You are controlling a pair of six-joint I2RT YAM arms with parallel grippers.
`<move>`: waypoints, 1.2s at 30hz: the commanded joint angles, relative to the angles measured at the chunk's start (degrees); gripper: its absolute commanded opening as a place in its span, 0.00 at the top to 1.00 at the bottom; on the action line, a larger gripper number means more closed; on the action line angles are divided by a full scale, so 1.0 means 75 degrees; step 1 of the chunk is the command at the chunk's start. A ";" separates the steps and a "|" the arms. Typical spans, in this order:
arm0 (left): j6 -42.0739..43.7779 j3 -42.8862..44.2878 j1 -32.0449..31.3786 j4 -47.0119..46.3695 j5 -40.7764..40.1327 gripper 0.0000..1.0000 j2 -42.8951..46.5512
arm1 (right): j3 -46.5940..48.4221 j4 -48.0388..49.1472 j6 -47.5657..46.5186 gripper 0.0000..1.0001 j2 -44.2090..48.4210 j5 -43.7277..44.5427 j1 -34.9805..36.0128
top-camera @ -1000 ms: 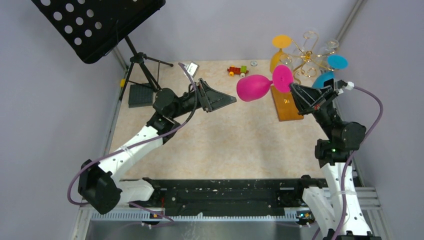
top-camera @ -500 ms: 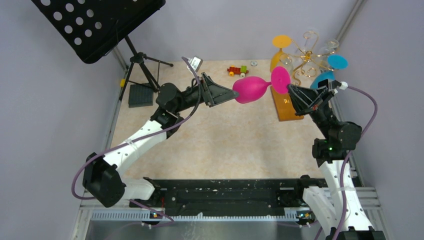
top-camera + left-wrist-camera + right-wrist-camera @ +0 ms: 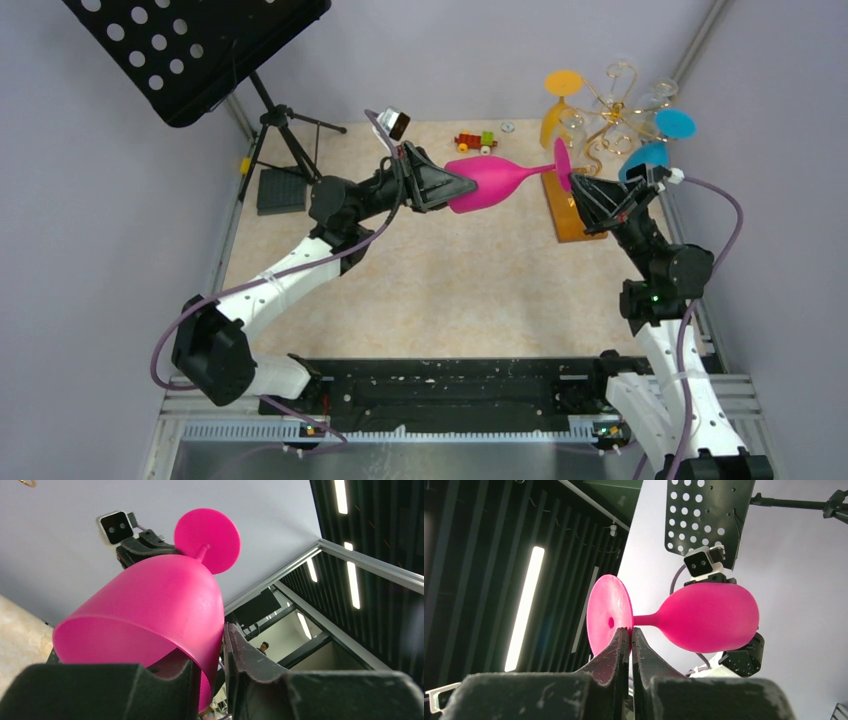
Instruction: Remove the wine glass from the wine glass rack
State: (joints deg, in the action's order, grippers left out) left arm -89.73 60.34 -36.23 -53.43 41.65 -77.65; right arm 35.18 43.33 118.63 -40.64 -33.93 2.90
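Wine glass [image 3: 492, 180], pink, is off the wine glass rack [image 3: 608, 112]; it hangs in the air over the table [image 3: 450, 290], just left of the rack's wooden base, bridged between my two arms.

Long axis lies near horizontal, running across the table; bowl mouth points toward the left arm, round foot toward the right arm and the rack; the foot end sits slightly farther back than the bowl.

Left gripper [image 3: 452, 193] is closing on the bowl at its rim; in the left wrist view the pink wall passes down between the two fingers [image 3: 260, 670], one inside the mouth, one outside.

Right gripper [image 3: 574, 184] is nipped onto the edge of the foot; in the right wrist view the fingertips [image 3: 616, 647] are nearly pressed together with the thin disc between them, stem pointing away to the right.

An orange glass [image 3: 558, 100] and a blue glass [image 3: 652, 152] hang on the rack; black music stand [image 3: 190, 50] at far left.
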 commanded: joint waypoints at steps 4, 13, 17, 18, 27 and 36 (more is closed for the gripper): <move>-0.0015 0.0307 -0.0072 -0.0475 0.0235 0.78 0.0262 | -0.0172 0.0162 -0.0241 1.00 0.0123 0.0233 0.0108; 0.0782 0.0252 -0.0071 0.0526 0.0132 0.79 0.0672 | -0.0363 0.0230 -0.0024 1.00 0.0224 0.0504 0.0110; 0.1012 0.0291 -0.0075 0.0734 0.0079 1.00 0.0773 | -0.0308 0.0252 -0.0021 1.00 0.0017 0.0336 0.0106; 0.1068 0.0307 -0.0072 0.0809 0.0073 1.00 0.0794 | -0.0317 0.0270 -0.0029 1.00 -0.0010 0.0320 0.0110; 0.4457 0.1498 0.0095 0.5107 -0.0821 1.00 0.1291 | 0.0672 -0.3823 -0.2185 0.33 0.0225 0.0115 0.0106; 0.9091 0.3867 0.0167 1.1701 -0.4530 1.00 0.0568 | 0.1706 -0.7293 -0.4797 0.36 0.0442 0.1358 0.0106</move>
State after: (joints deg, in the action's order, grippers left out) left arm -40.03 82.96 -35.27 10.90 20.71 -69.58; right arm 44.66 0.82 92.84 -38.81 -28.36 3.62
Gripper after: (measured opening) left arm 0.029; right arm 0.657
